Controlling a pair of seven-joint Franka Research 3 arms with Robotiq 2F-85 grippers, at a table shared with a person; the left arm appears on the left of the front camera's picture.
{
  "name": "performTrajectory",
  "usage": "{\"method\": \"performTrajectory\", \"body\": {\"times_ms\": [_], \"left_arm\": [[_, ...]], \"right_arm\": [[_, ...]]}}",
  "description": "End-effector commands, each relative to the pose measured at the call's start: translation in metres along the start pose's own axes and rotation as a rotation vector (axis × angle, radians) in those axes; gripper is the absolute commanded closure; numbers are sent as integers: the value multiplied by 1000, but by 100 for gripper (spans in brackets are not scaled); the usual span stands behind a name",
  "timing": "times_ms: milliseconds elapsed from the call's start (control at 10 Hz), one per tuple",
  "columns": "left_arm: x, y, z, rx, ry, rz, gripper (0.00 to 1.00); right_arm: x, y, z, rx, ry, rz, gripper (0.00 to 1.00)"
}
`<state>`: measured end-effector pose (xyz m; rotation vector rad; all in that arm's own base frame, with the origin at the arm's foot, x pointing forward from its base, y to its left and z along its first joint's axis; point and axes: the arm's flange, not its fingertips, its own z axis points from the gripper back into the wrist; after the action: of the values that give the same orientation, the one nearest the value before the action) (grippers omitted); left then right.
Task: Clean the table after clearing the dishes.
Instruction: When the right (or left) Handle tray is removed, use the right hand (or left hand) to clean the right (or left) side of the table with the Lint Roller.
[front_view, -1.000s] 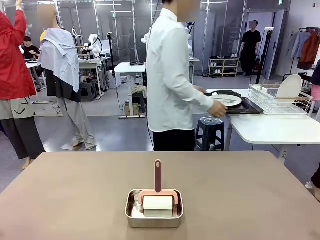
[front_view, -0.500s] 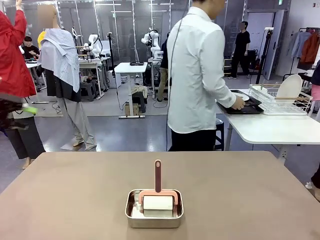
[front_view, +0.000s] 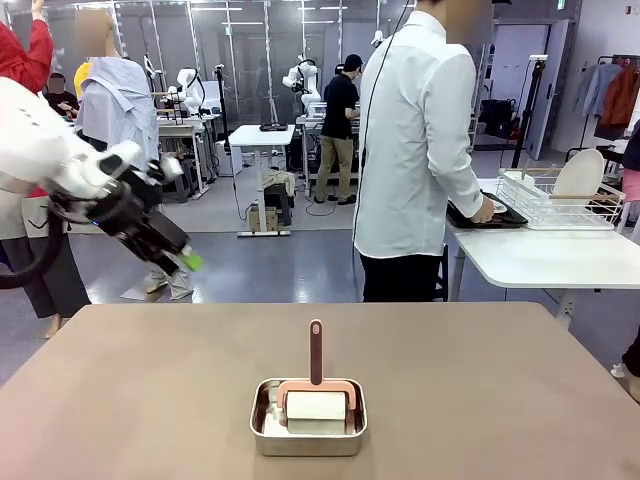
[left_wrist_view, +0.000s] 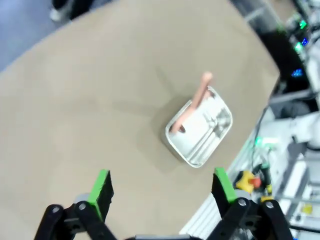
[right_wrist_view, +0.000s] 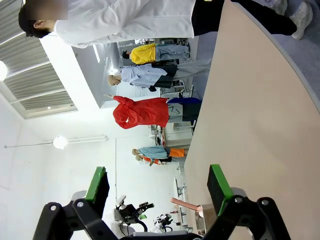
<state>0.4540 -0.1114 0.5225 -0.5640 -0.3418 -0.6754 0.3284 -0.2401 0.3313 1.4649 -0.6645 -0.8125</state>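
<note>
Moved: left gripper (front_view: 185, 258) has swung into the front view from the left side since a second ago, and the person (front_view: 420, 150) in the white shirt has stepped right, up to the white side table (front_view: 540, 262).
Left jaws: spread wide, green pads (left_wrist_view: 102, 186) well apart, nothing between them; the gripper hangs in the air over the left part of the table (front_view: 480, 380), well apart from the pan.
Right jaws: right gripper (right_wrist_view: 157, 187) equally wide, holding nothing, with the tabletop beyond it.
Steel pan (front_view: 308, 418): sits near the middle of the taupe table, toward the robot's edge; it holds a roller (front_view: 316, 395) with a white drum and a pink frame, its handle rising out of the pan.
Dark tray (front_view: 500, 218): rests on the white side table with the person's hand on it; its load is too hidden to tell.
Dish rack (front_view: 555, 205): white wire, beside the tray; a round white plate (front_view: 580, 175) stands on edge in it.
Writing: too small or blurred to read.
</note>
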Motion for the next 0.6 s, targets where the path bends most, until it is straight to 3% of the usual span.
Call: {"method": "performTrajectory", "body": {"times_ms": [0,200,300,500], "left_arm": [[-17,-30,-26,3,74,-111,0],[-36,-57,-42,5,132,-214,0],[-10,-43,-43,-29,108,-106,0],[-10,-43,-43,-29,108,-106,0]], "right_arm": [[0,3,3,-5,16,10,0],[0,3,3,-5,16,10,0],[0,3,3,-5,16,10,0],[0,3,3,-5,16,10,0]]}}
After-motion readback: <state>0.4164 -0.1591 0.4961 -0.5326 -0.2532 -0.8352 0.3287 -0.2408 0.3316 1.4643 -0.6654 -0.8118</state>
